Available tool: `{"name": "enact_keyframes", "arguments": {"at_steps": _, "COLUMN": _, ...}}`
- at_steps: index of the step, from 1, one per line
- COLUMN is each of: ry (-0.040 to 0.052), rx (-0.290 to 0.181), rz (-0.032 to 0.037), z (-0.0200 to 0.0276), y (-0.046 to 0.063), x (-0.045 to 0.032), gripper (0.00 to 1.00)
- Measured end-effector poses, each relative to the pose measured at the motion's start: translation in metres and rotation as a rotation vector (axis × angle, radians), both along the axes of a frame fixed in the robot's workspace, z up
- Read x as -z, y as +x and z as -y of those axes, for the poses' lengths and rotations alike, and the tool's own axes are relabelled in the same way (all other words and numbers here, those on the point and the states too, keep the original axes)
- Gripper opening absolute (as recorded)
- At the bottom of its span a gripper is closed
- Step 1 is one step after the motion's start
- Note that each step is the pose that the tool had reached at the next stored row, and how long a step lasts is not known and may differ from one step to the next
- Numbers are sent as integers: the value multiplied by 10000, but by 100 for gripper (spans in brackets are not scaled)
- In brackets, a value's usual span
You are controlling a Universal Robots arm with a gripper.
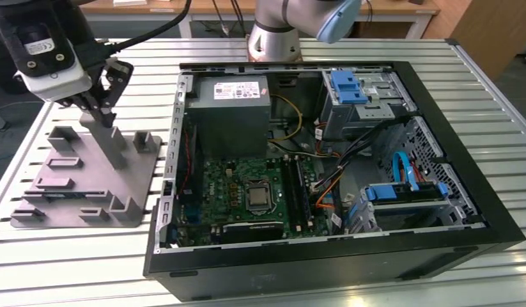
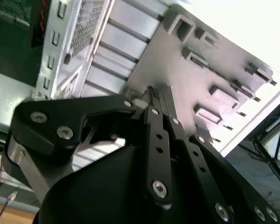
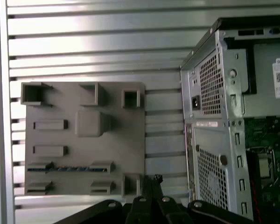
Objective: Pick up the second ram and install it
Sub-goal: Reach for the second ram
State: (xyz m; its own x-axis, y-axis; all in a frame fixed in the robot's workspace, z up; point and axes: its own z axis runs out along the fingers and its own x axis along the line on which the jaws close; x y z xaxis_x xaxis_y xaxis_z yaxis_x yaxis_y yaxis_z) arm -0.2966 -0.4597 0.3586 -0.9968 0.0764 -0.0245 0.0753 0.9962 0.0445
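Wrist views past claw (image 3: pixel 151 181) onto fixture (image 3: pixel 84 140)

A slatted metal table (image 1: pixel 493 96) carries two things. A grey holder (image 1: pixel 84 169) lies beside an open computer case (image 1: pixel 314 265).

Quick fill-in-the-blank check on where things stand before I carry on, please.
The gripper hangs over the grey holder, on the exterior view's ____ of the computer case.
The second ram lies in the ____, apart from the gripper.
The case is ____ on top, its motherboard showing.
Missing: left; holder; open.
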Motion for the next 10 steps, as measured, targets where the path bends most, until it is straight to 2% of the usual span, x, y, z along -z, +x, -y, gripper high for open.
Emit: {"name": "enact_keyframes", "arguments": {"at_steps": 10, "ry": -1, "rx": -2, "rz": 0, "z": 28, "y": -74, "x": 21, "gripper": 10}}
